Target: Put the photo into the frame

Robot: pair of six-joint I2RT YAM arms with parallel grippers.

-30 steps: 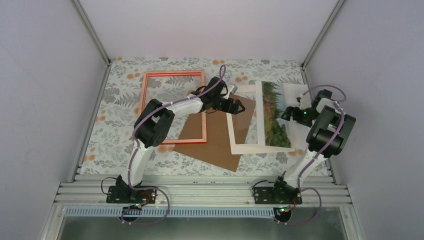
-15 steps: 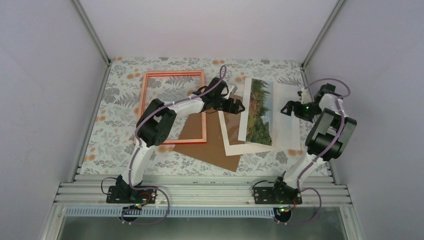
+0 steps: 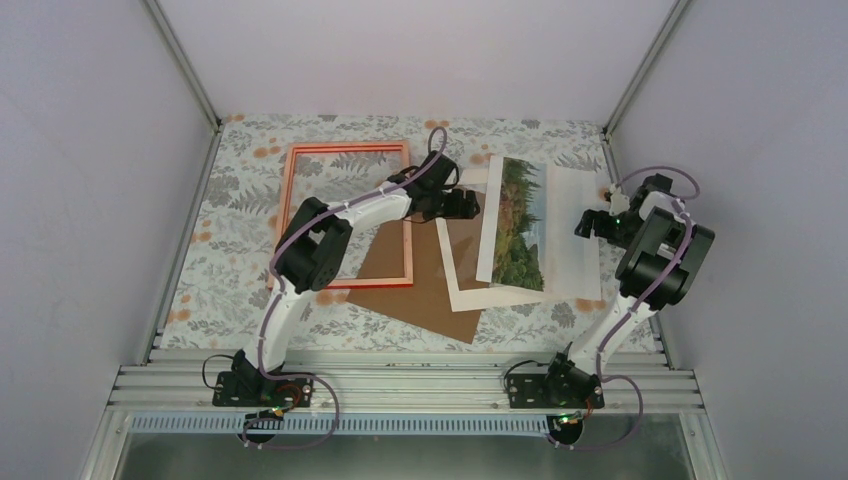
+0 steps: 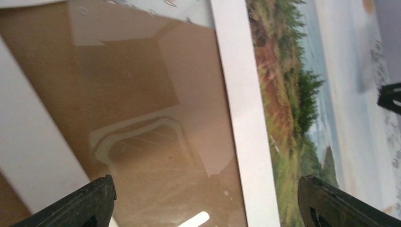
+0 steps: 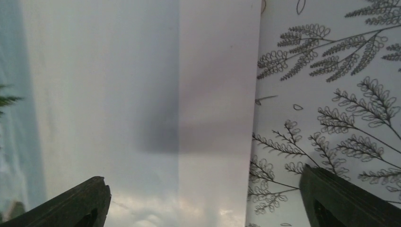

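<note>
The photo [image 3: 530,225] lies face up on the right half of the table, its left part resting on the white mat border [image 3: 462,292]. The red frame [image 3: 350,147] lies flat at the left with nothing in it. My left gripper [image 3: 472,204] hovers open over the mat's upper part, beside the photo's left edge. In the left wrist view the photo's white border and trees [image 4: 288,94] lie between the wide jaws of the left gripper [image 4: 208,205]. My right gripper [image 3: 590,222] is open over the photo's right edge. The right wrist view shows the right gripper [image 5: 203,203] above the photo's pale right edge, holding nothing.
A brown backing board [image 3: 420,290] lies under the mat and the frame's lower right corner. A fern-patterned cloth [image 5: 331,94] covers the table. Walls and aluminium posts close in the left, right and back sides.
The photo, raised on edge a second ago, has dropped flat and face up, further left over the mat. The right gripper has drawn back to the right. The left gripper has shifted slightly left.
</note>
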